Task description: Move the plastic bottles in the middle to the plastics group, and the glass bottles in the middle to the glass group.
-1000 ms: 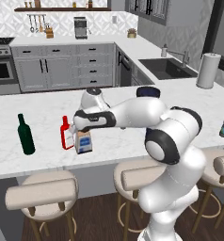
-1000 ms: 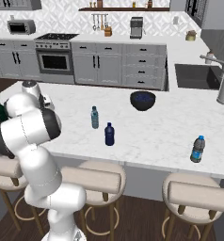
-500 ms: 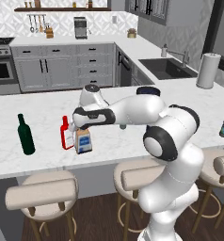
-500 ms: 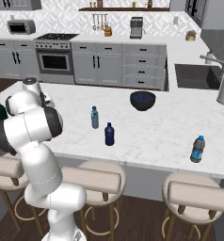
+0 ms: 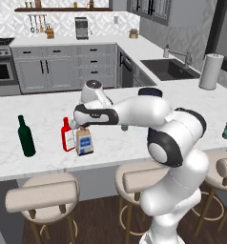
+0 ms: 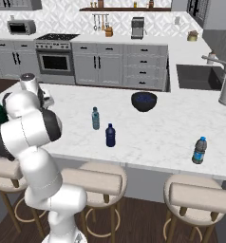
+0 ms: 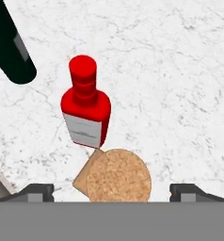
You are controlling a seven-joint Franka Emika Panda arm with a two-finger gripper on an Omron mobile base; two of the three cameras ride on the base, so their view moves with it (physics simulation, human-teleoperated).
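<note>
Left base view has the white marble desk (image 5: 39,157) carrying a green wine bottle (image 5: 25,137), then the red bottle (image 5: 67,135), just left of the cork-stoppered amber bottle (image 5: 84,141); above it the pincer (image 7: 113,190) stands apart, gripping nothing.

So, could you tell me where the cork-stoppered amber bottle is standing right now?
The amber bottle stands upright near the counter's front edge in the left base view, just right of the red bottle, under the open gripper.

Six bottles (image 5: 84,141), one bowl (image 6: 144,101)
</note>
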